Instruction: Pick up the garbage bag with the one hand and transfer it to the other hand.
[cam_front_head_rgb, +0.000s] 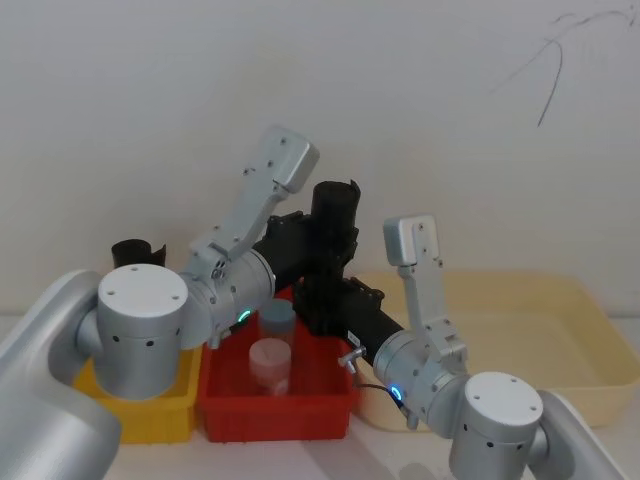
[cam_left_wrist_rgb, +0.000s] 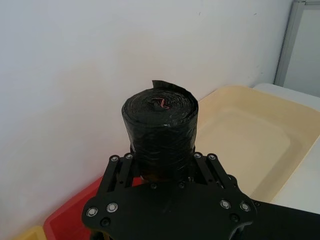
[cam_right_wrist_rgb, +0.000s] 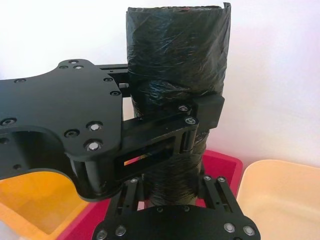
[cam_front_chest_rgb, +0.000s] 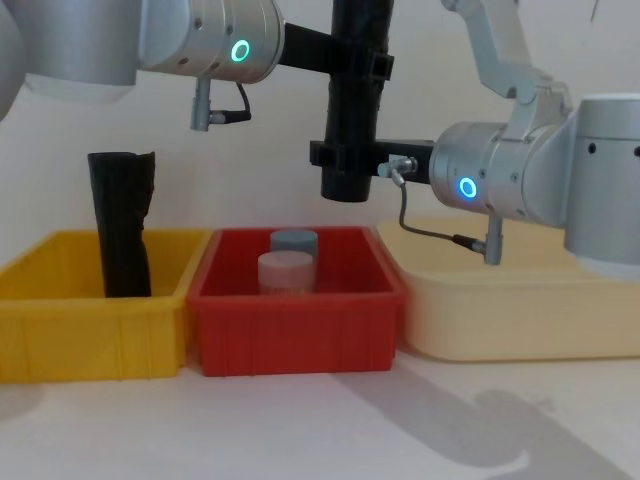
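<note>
Wrinkled black cylindrical garbage-bag roll (cam_front_chest_rgb: 352, 110) upright, upper centre of chest view; green-ringed left gripper (cam_front_chest_rgb: 362, 62) clamped round its upper half, blue-ringed right gripper (cam_front_chest_rgb: 345, 155) directly below at its lower end, grip unclear

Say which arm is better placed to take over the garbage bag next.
Right. Both grippers are closed on the upright garbage bag above the red bin: the left gripper high, the right gripper near the bottom. With the right gripping it too, the left can probably just let go.
</note>
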